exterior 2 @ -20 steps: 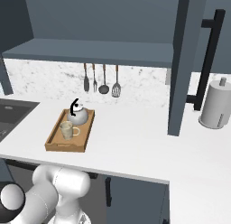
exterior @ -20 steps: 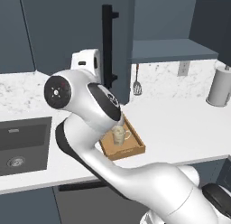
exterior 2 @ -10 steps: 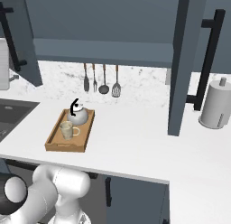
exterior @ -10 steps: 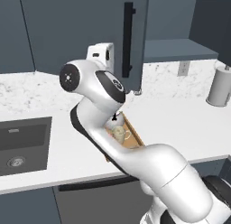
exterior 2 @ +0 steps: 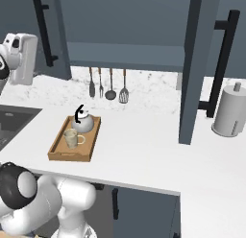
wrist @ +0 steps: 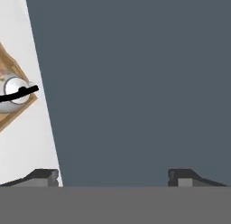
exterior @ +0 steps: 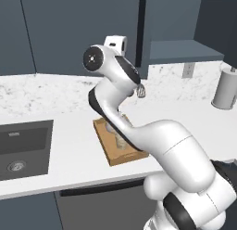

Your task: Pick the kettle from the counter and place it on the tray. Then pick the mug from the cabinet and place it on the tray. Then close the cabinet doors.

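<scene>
1. We see our gripper [wrist: 113, 177] at the bottom of the hand view, its two dark fingertips [wrist: 43, 175] spread wide apart with nothing between them. It is released and grasps nothing.

2. Directly ahead of the fingertips, a flat dark blue panel covers most of the hand view. We take it for the left cabinet door [wrist: 135, 83]. Whether the tips touch it we cannot tell; they look close to its face.

3. In the right base view the hand sits at the far left edge, just beside that left door [exterior 2: 50, 35] with its black bar handle in the upper left of the frame.

4. The right door [exterior 2: 192, 69] stands open in the right half of that view, edge-on toward us. The cabinet [exterior 2: 125, 52] shelf between the doors looks bare.

5. The tray [exterior 2: 57, 153] lies on the counter [exterior 2: 144, 146], left of centre in the right base view. The kettle [exterior 2: 82, 123] sits at its far end, with the mug [exterior 2: 72, 137] just in front of it.

6. In the left edge of the hand view, the kettle's black handle and a corner of the tray show.

7. We judge both placing steps done, so closing the doors is the step in hand.

8. The next move calls for pressing the left door toward the cabinet front until it shuts, then going across to the right door.
</scene>
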Controlling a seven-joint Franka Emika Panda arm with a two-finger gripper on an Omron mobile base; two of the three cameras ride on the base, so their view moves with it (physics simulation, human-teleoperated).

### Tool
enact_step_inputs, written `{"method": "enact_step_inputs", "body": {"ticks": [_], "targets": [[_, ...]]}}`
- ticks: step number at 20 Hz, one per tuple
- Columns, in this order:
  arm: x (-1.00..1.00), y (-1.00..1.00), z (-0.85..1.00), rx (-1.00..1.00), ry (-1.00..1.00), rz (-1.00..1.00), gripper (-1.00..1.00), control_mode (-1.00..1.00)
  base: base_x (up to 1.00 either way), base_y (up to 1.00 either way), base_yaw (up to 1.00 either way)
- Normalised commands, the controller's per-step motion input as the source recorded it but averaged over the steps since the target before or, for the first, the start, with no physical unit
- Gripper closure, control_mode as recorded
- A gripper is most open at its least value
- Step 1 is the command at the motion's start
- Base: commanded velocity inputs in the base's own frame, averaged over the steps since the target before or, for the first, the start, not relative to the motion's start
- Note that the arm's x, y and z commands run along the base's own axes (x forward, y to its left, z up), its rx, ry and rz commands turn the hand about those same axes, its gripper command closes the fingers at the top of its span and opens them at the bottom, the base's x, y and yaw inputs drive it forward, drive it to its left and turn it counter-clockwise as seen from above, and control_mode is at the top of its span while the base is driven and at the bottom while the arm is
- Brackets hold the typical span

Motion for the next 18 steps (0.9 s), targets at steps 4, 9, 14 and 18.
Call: {"method": "enact_step_inputs", "body": {"ticks": [4,9,14,18], "targets": [[0.99,-0.29,-0.29,0.04,0.03,0.05,-1.0,-1.0,0.0,0.0,0.0],[0.85,-0.08,-0.24,0.0,0.0,0.06,-1.0,-1.0,0.0,0.0,0.0],[0.63,0.0,-0.06,0.0,0.0,0.07,-1.0,-1.0,0.0,0.0,0.0],[0.49,0.04,-0.25,-0.11,0.0,0.06,-1.0,-1.0,0.0,0.0,0.0]]}}
